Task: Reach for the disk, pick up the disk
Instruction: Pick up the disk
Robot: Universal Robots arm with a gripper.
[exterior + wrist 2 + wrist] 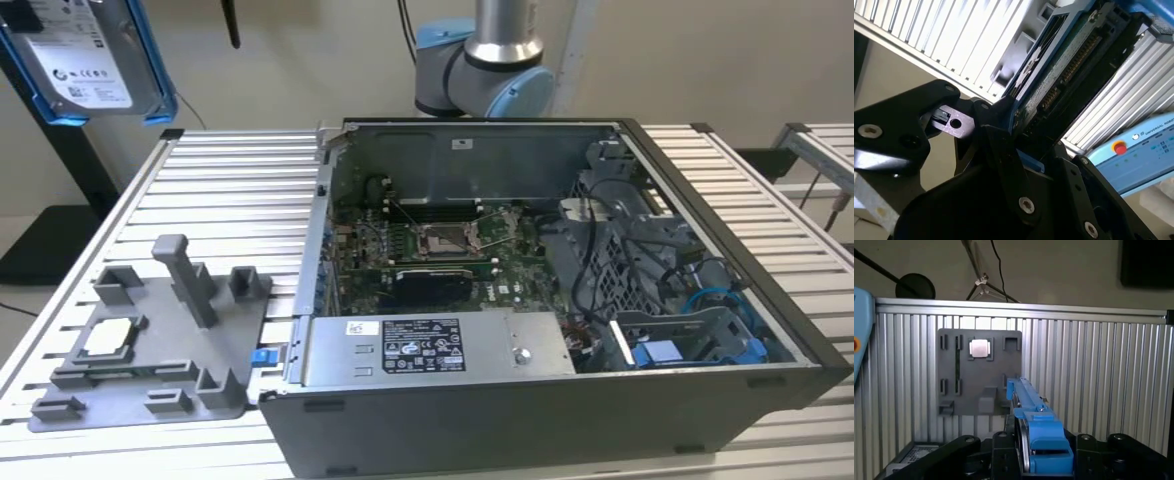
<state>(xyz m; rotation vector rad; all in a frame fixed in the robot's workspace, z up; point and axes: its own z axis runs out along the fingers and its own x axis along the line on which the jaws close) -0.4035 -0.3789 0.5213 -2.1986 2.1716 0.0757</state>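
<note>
Jaws clamped tight on the disk (1040,440), which sits edge-on between them in both wrist views (1064,65). Beyond it, the grey fixture tray (979,385) lies on the ribbed worktop (1094,365). In the exterior view, the disk (83,50) hangs high, upper left of the frame.

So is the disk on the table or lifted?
Lifted: in the exterior view the disk hangs above the table; both wrist views show the hand gripping it.

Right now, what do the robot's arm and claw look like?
The arm is a silver tube with a grey joint capped in light blue. The claw is black, built of angular plates and links fastened with silver screws.
</note>
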